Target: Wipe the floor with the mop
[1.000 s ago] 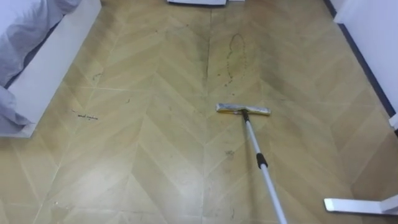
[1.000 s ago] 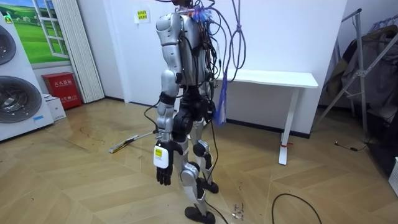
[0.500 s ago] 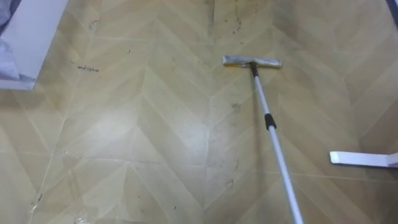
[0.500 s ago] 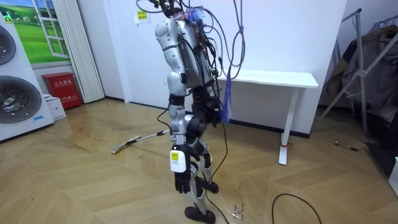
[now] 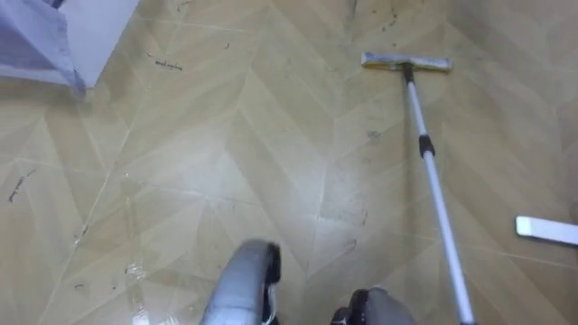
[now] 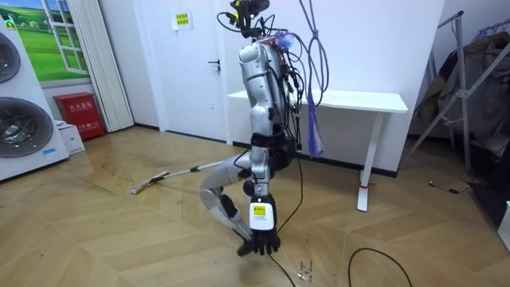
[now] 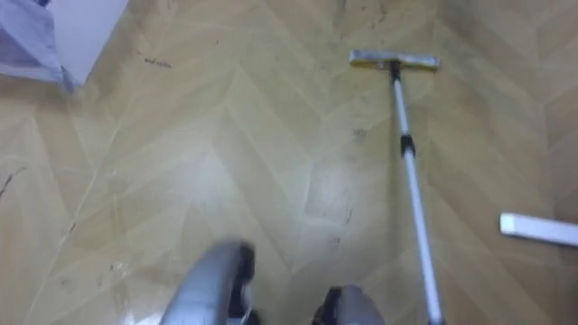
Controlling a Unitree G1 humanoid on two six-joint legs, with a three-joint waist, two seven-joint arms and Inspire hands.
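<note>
Since a second ago the robot has moved toward the room view's right, clear of the door (image 6: 195,64) and in front of the white table (image 6: 351,99). It has sunk into a deep bend, one knee pushed out toward the mop (image 6: 150,186). Its left hand (image 6: 263,237) has dropped almost to the floor (image 5: 226,162), where it hangs with loose fingers and holds nothing. The right hand is behind the body from where I stand, so I cannot tell its grip.

Nearest in the eye views, the mop pole (image 5: 435,190) is cut off by the bottom edge, so its near end is lost. It is a pale metal tube with a dark collar partway along. It slants up and slightly left to the flat mop head (image 5: 405,62), which lies crosswise on the boards, yellowish and grey. Right of the pole and apart from it, a white bar (image 5: 547,229) lies on the floor, cut off by the right edge. Wide bare herringbone wood opens to the pole's left. Far left, a white block (image 5: 99,36) with pale cloth (image 5: 32,41) against it is cut by the top corner. Beyond the mop head, dark specks (image 5: 384,13) are too small to make out.
</note>
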